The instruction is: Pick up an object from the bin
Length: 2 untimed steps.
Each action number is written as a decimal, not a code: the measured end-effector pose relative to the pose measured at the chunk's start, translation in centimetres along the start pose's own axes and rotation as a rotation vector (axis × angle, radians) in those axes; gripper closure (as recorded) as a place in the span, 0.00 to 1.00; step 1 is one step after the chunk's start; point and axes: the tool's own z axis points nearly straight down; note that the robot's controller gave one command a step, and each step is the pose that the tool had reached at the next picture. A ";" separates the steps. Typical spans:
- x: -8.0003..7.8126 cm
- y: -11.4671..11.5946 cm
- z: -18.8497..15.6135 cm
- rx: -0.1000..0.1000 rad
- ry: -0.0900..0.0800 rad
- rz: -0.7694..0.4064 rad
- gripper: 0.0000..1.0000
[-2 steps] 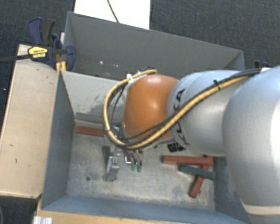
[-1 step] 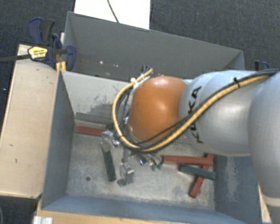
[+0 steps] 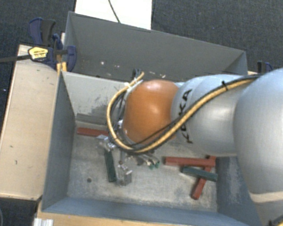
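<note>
My gripper (image 3: pixel 124 170) hangs low over the bin floor, left of the middle, under the arm's orange dome. A dark green stick (image 3: pixel 110 167) lies slanted on the floor right at the gripper's left side, touching or nearly touching it. A red stick (image 3: pixel 91 132) lies flat along the back wall to the left, its right end hidden under the arm.
To the right of the gripper lie a long red stick (image 3: pixel 187 161), a dark green stick (image 3: pixel 199 173) crossing below it, and a short red stick (image 3: pixel 199 188) standing slanted. The arm covers the bin's back right part.
</note>
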 end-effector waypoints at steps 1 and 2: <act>-0.2 0.0 -0.1 0.002 -0.007 -0.318 0.00; -0.2 0.0 -0.1 0.001 -0.006 -0.312 1.00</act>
